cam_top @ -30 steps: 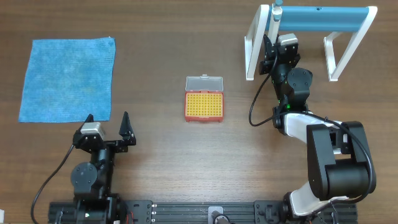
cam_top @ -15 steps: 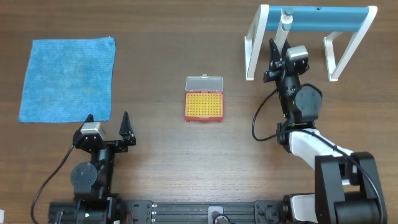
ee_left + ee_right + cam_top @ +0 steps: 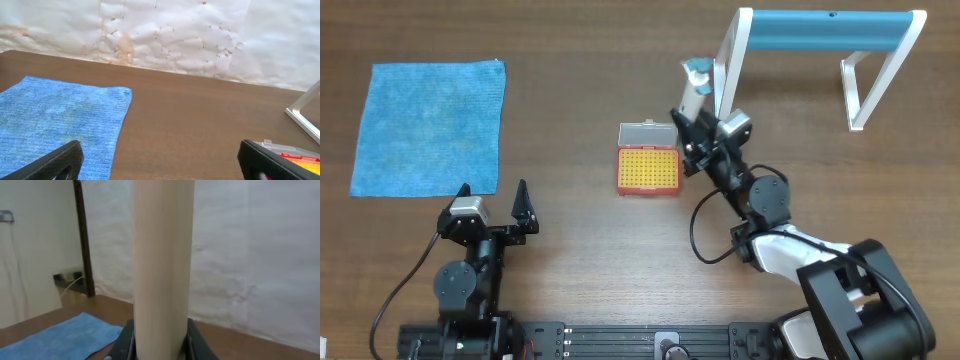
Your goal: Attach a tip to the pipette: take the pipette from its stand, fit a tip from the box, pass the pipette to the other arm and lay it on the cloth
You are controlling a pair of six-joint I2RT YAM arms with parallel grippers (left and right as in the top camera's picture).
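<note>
My right gripper (image 3: 695, 122) is shut on the pipette (image 3: 694, 84), a white barrel with a pale blue top, held upright just right of the tip box. Up close in the right wrist view the pipette (image 3: 162, 265) rises as a cream column between the right gripper (image 3: 160, 340) fingers. The tip box (image 3: 648, 170) is orange with yellow tips and its clear lid folded back. The blue-barred white stand (image 3: 825, 32) is at the back right, with no pipette on it. The blue cloth (image 3: 428, 128) lies at the far left. My left gripper (image 3: 492, 198) rests open near the front left.
The left wrist view looks over the cloth (image 3: 55, 125), a corner of the tip box (image 3: 295, 155) and part of the stand's white leg (image 3: 306, 112). Bare wooden table lies between cloth and box.
The right arm has pulled the pipette off the stand's bar and carried it left and forward, to beside the tip box. The left arm has stayed still.
</note>
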